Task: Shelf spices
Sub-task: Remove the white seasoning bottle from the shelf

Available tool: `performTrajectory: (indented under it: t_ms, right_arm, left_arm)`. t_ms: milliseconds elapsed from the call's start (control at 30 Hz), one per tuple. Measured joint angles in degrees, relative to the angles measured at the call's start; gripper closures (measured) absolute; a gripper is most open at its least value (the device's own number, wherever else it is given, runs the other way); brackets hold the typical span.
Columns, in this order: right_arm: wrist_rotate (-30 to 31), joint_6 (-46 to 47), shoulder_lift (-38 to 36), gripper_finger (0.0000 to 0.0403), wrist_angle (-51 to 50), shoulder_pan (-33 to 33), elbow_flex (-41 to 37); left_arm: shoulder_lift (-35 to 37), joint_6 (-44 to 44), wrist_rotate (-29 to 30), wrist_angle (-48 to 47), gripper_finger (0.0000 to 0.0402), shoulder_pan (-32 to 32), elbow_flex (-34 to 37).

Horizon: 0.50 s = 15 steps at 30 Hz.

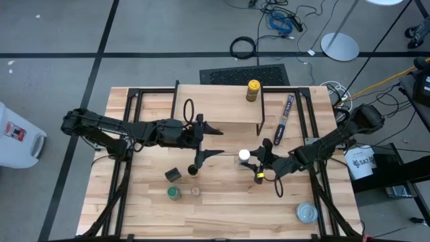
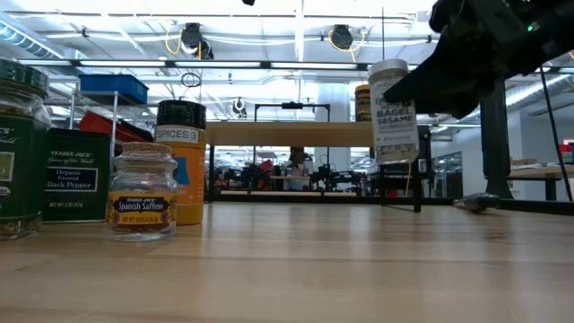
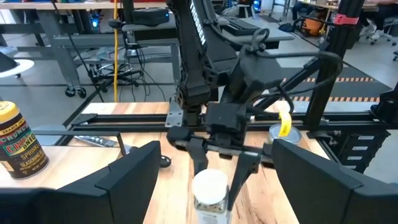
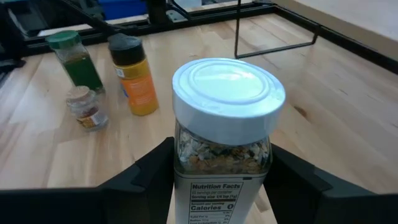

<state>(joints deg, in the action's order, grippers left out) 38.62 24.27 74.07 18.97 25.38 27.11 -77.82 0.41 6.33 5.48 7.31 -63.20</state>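
My right gripper (image 1: 251, 160) is shut on a white-lidded spice jar (image 4: 227, 93) with a seed mix inside, held near the table's middle, in front of the shelf (image 1: 222, 107). A yellow-lidded jar (image 1: 253, 91) stands on the shelf's far right part. An orange jar with a black lid (image 1: 193, 169), a dark square tin (image 1: 173, 175), a green-lidded jar (image 1: 174, 193) and a small clear jar (image 1: 195, 191) stand on the table at the near left. My left gripper (image 1: 216, 140) hangs open left of the held jar, with nothing between its fingers. My right gripper pinches the jar's clear body (image 4: 181, 163) just below the white lid, on two opposite sides, between its two fingers (image 4: 146, 177). The fingers come from the table's right, slanting slightly down. The jar stands upright in the hold, its bottom (image 2: 396, 158) clear of the table.
A long thin dark-handled tool (image 1: 285, 119) lies right of the shelf. A flat round silver tin (image 1: 307, 213) sits at the near right corner. Black frame rails (image 1: 316, 134) run along the table's left and right sides. Bare wood lies between the held jar and the near edge.
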Motion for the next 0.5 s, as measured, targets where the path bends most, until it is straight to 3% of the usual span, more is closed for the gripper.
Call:
performTrajectory:
  t_ms: [500]
  right_arm:
    - [-6.0, -2.7, 11.9, 0.0204, 8.3, -4.8, 0.0]
  left_arm:
    - [0.0, 0.0, 0.1, 0.0, 0.0084, 0.0, 0.0]
